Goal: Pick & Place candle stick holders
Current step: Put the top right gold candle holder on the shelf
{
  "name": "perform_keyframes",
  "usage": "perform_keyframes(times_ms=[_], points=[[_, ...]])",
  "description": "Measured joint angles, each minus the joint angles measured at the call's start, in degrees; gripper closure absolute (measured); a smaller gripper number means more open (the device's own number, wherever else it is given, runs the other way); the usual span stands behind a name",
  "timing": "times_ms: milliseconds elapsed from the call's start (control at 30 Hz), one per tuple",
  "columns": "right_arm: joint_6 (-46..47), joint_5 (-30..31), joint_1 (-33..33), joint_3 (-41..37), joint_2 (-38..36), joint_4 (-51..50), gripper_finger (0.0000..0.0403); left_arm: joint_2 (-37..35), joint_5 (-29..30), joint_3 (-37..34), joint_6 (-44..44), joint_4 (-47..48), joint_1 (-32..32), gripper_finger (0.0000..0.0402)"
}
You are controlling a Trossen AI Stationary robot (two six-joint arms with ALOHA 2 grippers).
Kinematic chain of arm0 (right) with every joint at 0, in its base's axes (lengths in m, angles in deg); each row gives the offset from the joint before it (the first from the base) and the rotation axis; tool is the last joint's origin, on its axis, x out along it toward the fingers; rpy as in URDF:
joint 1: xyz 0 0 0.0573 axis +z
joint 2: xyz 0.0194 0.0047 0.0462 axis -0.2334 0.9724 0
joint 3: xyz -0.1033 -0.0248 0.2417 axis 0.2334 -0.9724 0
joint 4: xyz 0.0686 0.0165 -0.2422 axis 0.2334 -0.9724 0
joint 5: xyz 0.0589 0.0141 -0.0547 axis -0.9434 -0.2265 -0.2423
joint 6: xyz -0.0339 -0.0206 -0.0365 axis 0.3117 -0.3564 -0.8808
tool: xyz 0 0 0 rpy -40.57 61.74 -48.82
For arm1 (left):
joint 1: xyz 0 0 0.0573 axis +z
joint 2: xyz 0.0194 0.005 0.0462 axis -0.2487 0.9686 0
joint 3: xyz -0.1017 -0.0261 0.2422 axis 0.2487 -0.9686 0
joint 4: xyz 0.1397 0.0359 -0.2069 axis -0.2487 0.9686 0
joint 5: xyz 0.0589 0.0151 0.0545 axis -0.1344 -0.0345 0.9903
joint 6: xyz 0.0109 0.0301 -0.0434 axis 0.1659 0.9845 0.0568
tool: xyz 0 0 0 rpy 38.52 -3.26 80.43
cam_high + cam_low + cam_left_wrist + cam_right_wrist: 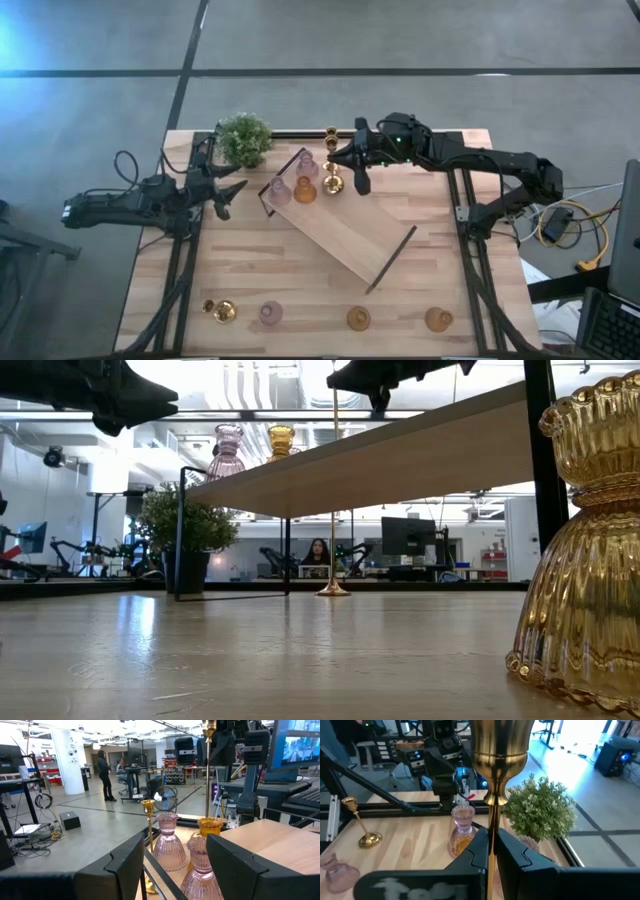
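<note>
A long light-wood tray (350,240) lies slantwise mid-table. Two pink glass holders (280,192) (307,165) and an amber one (305,190) stand on its far-left end. Over that end my right gripper (491,840) is shut on a tall gold candle stick holder (332,184), which the left wrist view shows behind the amber holder (210,826). Another gold holder (331,137) stands on the table beyond the tray. My left gripper (232,197) waits open and level, left of the tray. My right gripper pinches the gold holder's thin stem (492,827) between its two fingers, just below the knob under the cup. The fingers come in level from the table's right, across the stem. The holder stands upright. Its base shows beside the amber holder, over the tray.
Several more holders stand in a row along the near edge: gold (222,311), pink (270,313), amber (358,318) and amber (438,320). A green potted plant (245,140) stands at the far left. Black frame rails (185,270) run along both table sides.
</note>
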Motion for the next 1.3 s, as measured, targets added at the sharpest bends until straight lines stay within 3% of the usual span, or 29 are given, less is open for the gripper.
perform_keyframes(times_ms=[1033,1300], points=[[2.33,-1.65,-1.25,-6.17,0.1,9.25,0.0392,0.0,0.01,0.0,0.01,0.02,0.0,0.0183],[2.6,-1.67,-1.22,-5.77,0.1,8.59,0.0369,0.0,0.01,0.0,0.01,0.02,-0.01,0.0183]])
